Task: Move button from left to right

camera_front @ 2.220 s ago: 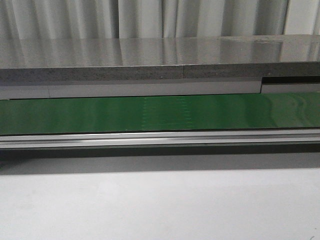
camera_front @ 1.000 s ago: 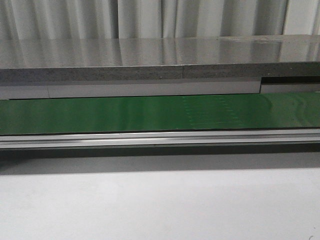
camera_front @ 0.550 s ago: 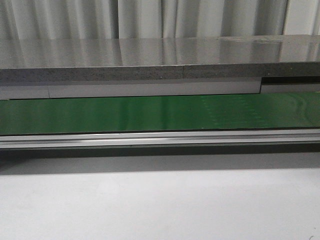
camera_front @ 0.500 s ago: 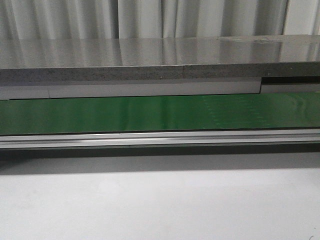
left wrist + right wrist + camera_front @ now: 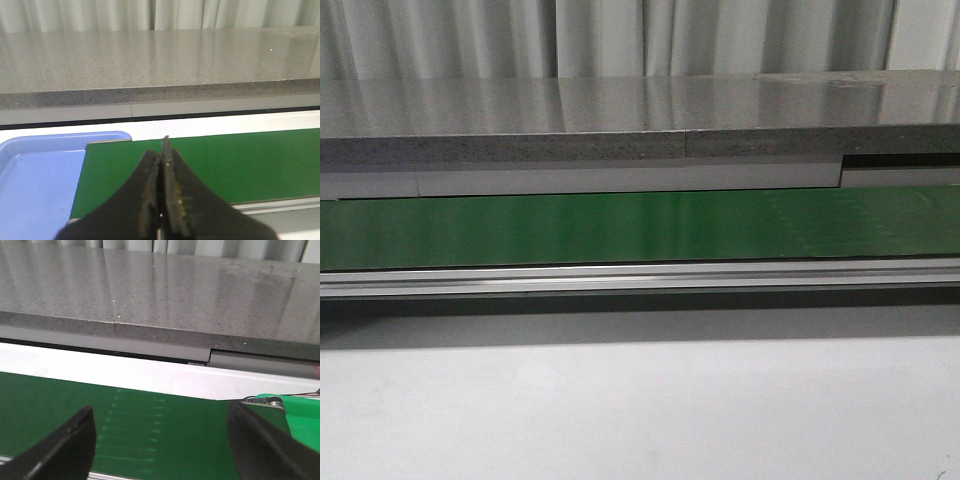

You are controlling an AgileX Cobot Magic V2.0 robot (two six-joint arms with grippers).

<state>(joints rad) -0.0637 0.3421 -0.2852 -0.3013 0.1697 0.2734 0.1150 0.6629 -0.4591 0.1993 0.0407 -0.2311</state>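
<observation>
The left tool has its two dark fingers pressed flat together with nothing between them; it hangs over the near edge of a green belt. The right tool stands wide apart, its two dark fingers at either side of the right wrist view, with bare belt showing in the gap and nothing held. Neither tool shows in the front view.

No brand, label or writing can be read in any of the views.

Two containers are in sight: a green one beside the end of the belt in the right wrist view, and a shallow blue tray with a raised rim, lying just beside the end of the belt in the left wrist view. The part of it that shows holds nothing but a tiny dark speck; its near corner is cut off by the frame and the tool.

The button cannot be seen in any view, neither on the belt, nor in the visible part of the blue tray, nor in either tool.

There is one belt, running across the whole front view, with a faint ladder-like pattern of pale marks on it under the right tool. A silver rail runs along its near edge. Beyond the belt lies one long grey speckled stone slab, backed by pale curtains. In front of the rail is the plain white worktop.
</observation>
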